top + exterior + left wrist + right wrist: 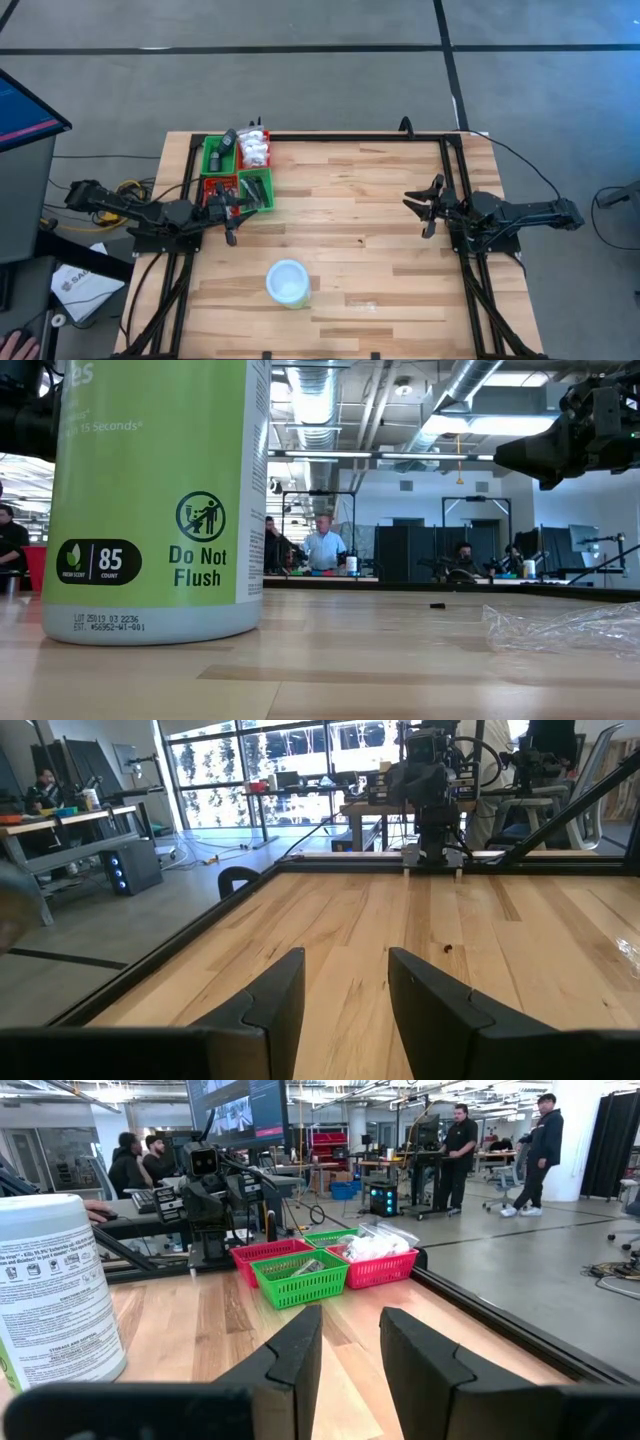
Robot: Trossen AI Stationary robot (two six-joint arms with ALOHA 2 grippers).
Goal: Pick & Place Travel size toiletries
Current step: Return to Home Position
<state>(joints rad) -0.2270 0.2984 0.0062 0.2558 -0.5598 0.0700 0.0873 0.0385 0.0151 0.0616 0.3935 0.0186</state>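
Left gripper [229, 214], open and empty, sits just beside the tray [211, 149] of toiletries [256, 151]; right gripper [428, 207] open too. A careless retreat could knock the tray

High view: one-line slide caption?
Left arm and right arm parked at the table's sides, jaws open and empty; toiletries in the red-green tray, white tub apart.

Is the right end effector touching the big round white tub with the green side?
Apart. The high view shows a wide stretch of bare wooden table between the right end effector and the round white green-sided tub.
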